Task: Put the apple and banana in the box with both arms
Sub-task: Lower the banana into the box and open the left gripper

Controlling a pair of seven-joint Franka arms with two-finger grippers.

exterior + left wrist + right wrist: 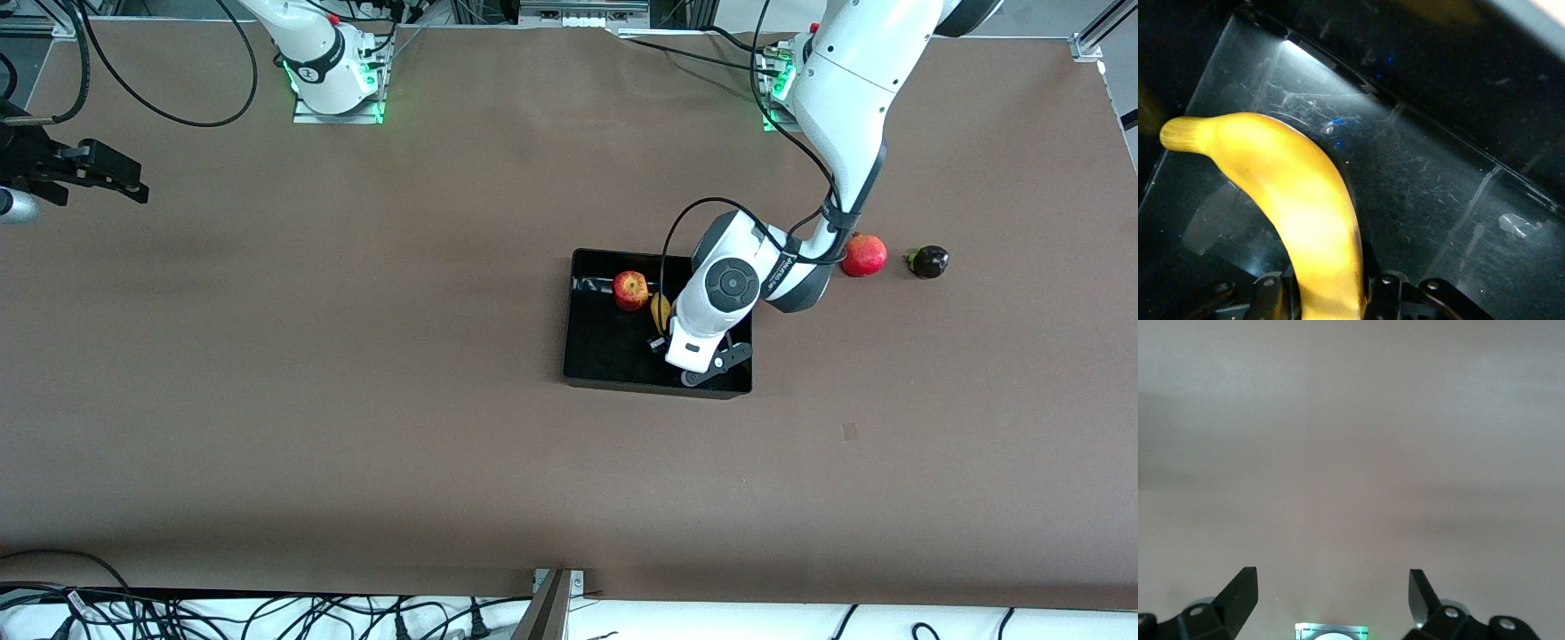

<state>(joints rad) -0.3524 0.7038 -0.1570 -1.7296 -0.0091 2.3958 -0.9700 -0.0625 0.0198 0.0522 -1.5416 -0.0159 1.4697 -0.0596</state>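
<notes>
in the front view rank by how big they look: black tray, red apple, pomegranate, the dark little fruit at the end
1. Shallow glossy black plastic tray, by far the largest.
2. Plain round red pomegranate and small red apple with yellowish patches inside the tray: too alike to rank.
3. Small dark purple round fruit with a green stem, the smallest.

Red apple [630, 290] & yellow banana [1298, 213] both in black box [613, 351].

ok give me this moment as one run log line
apple: in box | banana: held by left gripper over box | right gripper: open, waits at right arm's end of table
</notes>
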